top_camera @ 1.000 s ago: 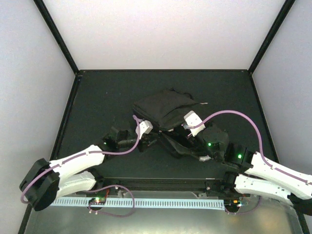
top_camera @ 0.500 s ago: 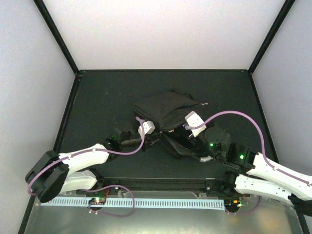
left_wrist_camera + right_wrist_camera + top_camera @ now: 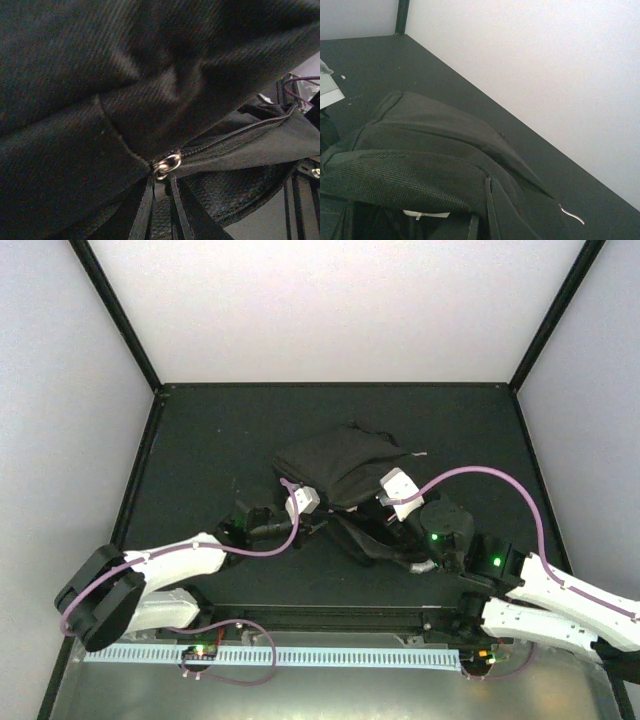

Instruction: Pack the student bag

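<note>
Top view from above and behind: the student bag (image 3: 340, 465), a crumpled black backpack, lies near the middle of a dark table (image 3: 200, 440). The left gripper (image 3: 322, 525) presses its tips into the bag's near left edge. The black fabric hides the fingers, so I cannot tell whether they are released or clenched. The right gripper (image 3: 372, 518) reaches into the bag's near right side, with loose folds of the bag below and beside it. Its fingers are clenched. Whether fabric is pinched between them cannot be told.

Left wrist view: black woven bag fabric (image 3: 100, 75) fills the frame, right up against the camera. A small metal ring (image 3: 167, 165) sits where a zipper line (image 3: 235, 135) ends. The gripper's black fingers show below the ring.

Right wrist view: the bag (image 3: 435, 150) bulges just ahead. A white label (image 3: 426, 214) shows under its mesh edge, and a silver zipper pull (image 3: 571, 214) lies at the right. Beyond are the table (image 3: 360, 60) and a pale wall (image 3: 545, 75).
</note>
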### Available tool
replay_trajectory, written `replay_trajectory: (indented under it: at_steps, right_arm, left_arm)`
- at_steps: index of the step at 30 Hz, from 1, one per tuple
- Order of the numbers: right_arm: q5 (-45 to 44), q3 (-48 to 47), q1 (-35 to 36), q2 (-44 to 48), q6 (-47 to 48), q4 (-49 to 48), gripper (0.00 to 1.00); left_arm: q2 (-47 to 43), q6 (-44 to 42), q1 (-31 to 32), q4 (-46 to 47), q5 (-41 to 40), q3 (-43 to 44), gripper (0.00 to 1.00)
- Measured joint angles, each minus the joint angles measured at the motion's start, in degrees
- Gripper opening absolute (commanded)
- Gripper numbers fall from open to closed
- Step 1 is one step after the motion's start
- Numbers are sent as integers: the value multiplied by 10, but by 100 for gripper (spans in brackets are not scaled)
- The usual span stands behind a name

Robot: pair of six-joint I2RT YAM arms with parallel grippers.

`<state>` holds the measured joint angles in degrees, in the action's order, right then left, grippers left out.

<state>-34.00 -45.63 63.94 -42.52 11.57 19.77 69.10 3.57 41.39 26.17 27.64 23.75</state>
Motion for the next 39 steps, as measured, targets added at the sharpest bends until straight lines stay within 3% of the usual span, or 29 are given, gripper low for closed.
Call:
replay_trajectory:
  at_steps: [3, 8, 21, 23, 24, 26, 27, 31, 39]
  right_arm:
    - [0, 0, 0, 0, -2, 0, 2]
    - [0, 0, 0, 0, -2, 0, 2]
    - [1, 0, 0, -1, -3, 1, 5]
    - [2, 0, 0, -6, -3, 2, 17]
    - [4, -1, 0, -10, -4, 4, 32]
    - [11, -9, 0, -22, -5, 15, 76]
    - [17, -17, 0, -30, -5, 28, 82]
    - [79, -67, 0, -63, -14, 119, 89]
    - [278, -181, 0, -84, -50, 318, 88]
  left_arm:
    - [0, 0, 0, 7, 15, 2, 15]
    - [0, -1, 0, 9, 26, 2, 2]
    - [-25, 3, 0, -19, 22, 2, 2]
    - [-40, 5, 0, -42, 25, 3, 2]
    - [-47, 6, 0, -54, 28, 4, 1]
    - [-64, 9, 0, -87, 37, 7, 2]
    - [-73, 10, 0, -108, 40, 10, 2]
    - [-99, 13, 0, -168, 42, 16, 2]
    - [-96, 19, 0, -225, 73, 33, 2]
